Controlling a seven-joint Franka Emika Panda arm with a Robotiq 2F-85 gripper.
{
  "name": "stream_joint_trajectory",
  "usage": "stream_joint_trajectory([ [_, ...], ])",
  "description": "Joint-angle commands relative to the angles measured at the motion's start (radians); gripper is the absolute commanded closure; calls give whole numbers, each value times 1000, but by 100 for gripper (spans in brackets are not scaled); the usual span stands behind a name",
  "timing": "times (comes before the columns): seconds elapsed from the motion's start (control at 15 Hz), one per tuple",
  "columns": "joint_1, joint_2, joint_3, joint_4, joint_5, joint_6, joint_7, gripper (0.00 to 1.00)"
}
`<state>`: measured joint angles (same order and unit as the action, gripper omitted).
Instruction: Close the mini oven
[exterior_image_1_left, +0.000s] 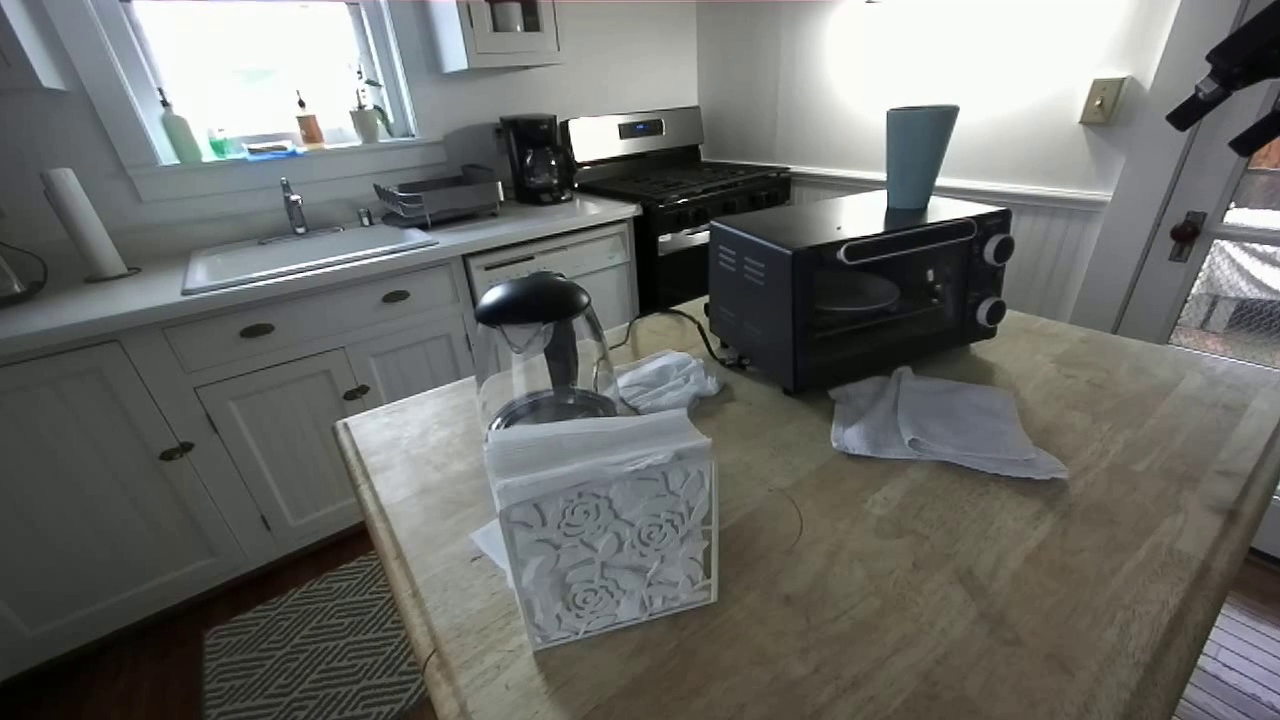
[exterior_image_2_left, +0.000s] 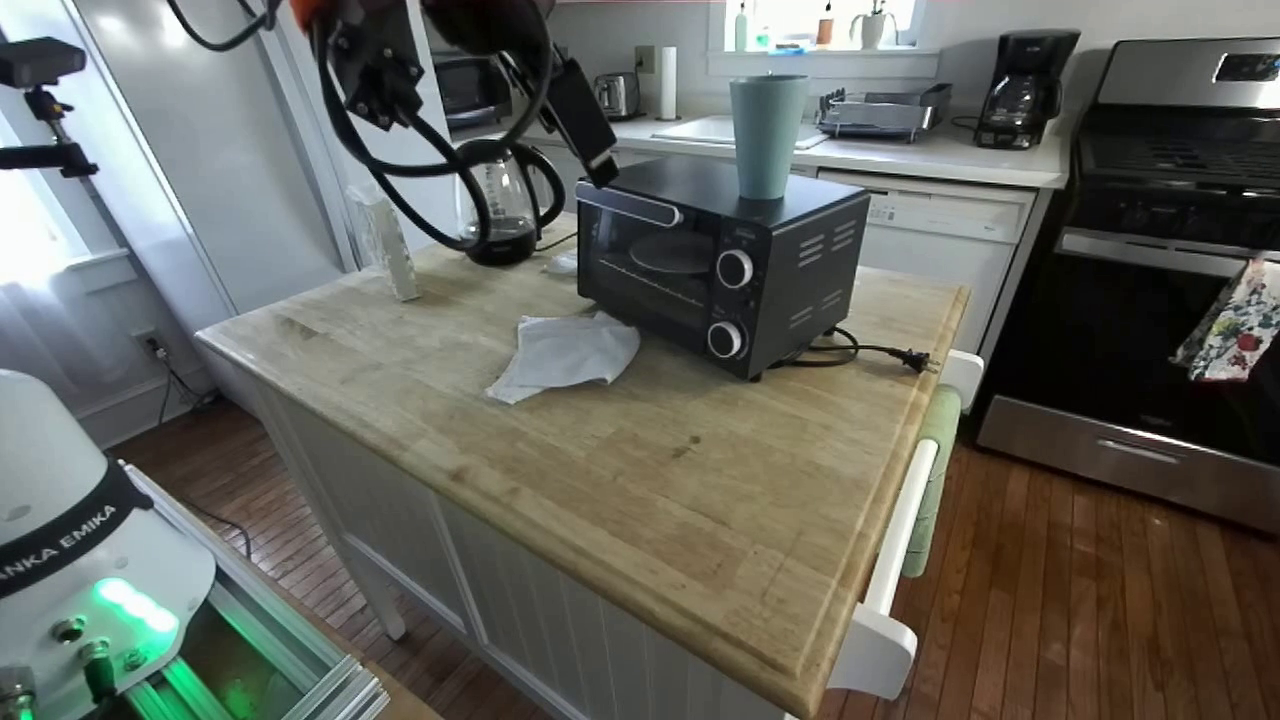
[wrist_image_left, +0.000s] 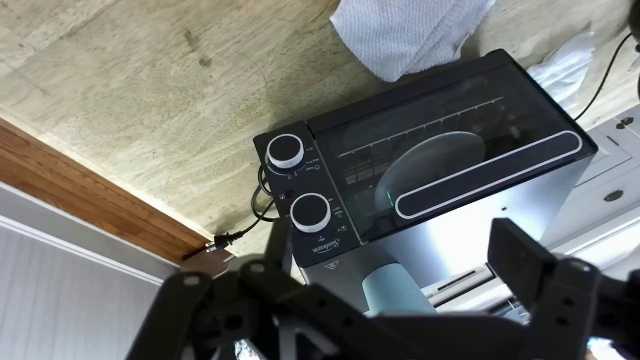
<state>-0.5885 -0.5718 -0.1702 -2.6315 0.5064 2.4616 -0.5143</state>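
The claw (wrist_image_left: 392, 241) is spread wide, holding nothing. Past it, the Sunbeam mini oven (exterior_image_2_left: 728, 302) sits on the kitchen island (exterior_image_2_left: 640, 480). Its glass door (wrist_image_left: 500, 122) looks closed already. It seems stiff but could crack, so push the handle (wrist_image_left: 490, 174) softly.

One mini oven (exterior_image_2_left: 720, 265) with two knobs (wrist_image_left: 310, 212), one tumbler (exterior_image_1_left: 917, 155), one stove (exterior_image_2_left: 1150, 300), one gripper (wrist_image_left: 392, 242).

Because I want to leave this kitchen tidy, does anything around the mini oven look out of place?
Yes: a blue cup stands on top of the mini oven, an odd perch, and a power plug lies loose at the edge of the wooden tabletop, connected to nothing.
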Motion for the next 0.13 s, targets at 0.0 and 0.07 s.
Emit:
stream_joint_trajectory([
  [0.0, 106, -13, -100, -8, -87, 26, 63, 0],
  [0.07, 106, -13, -100, -9, -87, 27, 63, 0],
])
